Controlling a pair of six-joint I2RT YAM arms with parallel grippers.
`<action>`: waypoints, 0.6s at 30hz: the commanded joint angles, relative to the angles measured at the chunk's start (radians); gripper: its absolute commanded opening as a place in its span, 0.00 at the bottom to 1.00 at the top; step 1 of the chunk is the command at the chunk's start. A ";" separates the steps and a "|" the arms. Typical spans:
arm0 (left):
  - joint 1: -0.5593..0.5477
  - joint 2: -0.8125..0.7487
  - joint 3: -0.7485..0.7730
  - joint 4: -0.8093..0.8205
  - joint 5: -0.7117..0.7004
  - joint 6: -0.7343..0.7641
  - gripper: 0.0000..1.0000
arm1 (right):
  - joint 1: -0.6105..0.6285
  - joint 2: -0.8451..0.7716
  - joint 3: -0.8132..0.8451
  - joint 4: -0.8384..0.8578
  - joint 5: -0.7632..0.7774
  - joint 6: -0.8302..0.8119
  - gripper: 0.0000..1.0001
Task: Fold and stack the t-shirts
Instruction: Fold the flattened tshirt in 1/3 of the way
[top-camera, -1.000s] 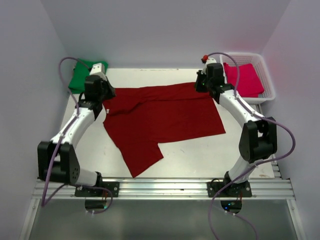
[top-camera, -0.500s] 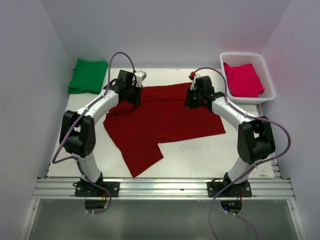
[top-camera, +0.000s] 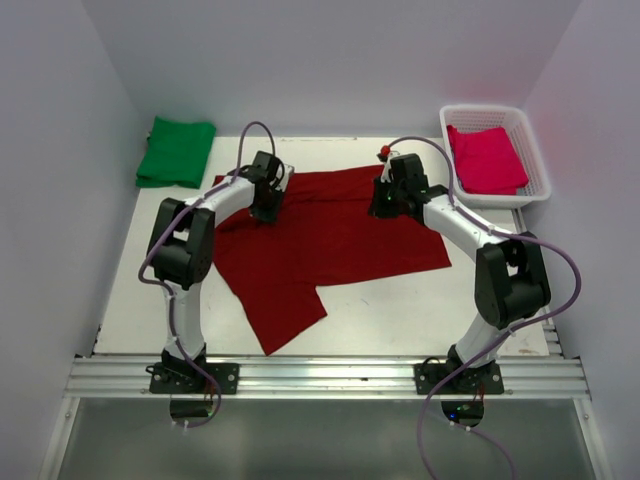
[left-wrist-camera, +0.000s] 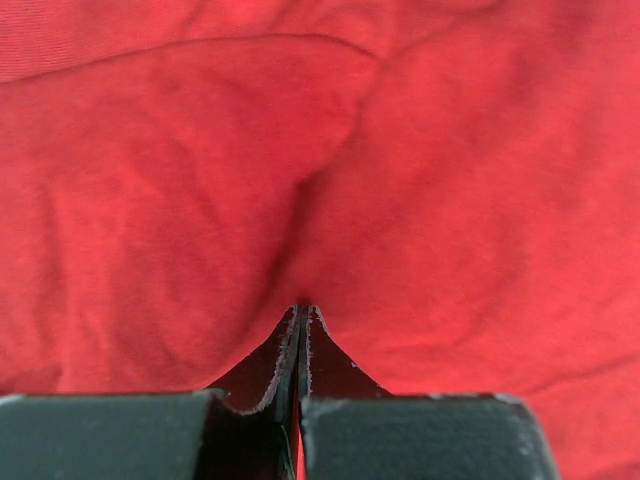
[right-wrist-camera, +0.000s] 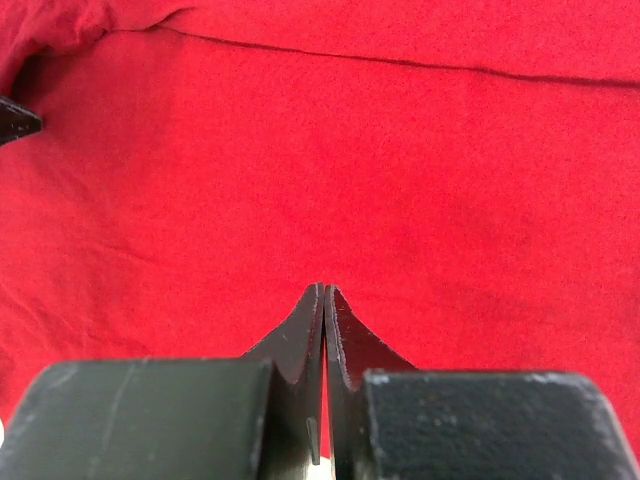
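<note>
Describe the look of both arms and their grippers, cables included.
The left arm and right arm have white links, black joints and a looping lilac cable. The left gripper and right gripper each have two dark, tapering fingers on blocky bases.

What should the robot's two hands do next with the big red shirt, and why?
Probably lift both a little and draw the far edge toward the near side. The left gripper looks shut on a pucker of the red shirt, the right gripper is shut above it, and the shirt lies spread flat.
</note>
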 joint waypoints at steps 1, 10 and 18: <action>-0.001 0.010 0.035 0.019 -0.093 0.005 0.00 | -0.002 -0.046 -0.003 0.010 0.015 0.000 0.00; 0.002 -0.004 0.033 0.064 -0.243 -0.009 0.00 | -0.002 -0.036 -0.007 0.010 0.018 -0.007 0.00; 0.006 -0.018 0.043 0.128 -0.367 0.002 0.00 | -0.002 -0.025 -0.007 0.011 0.012 -0.011 0.00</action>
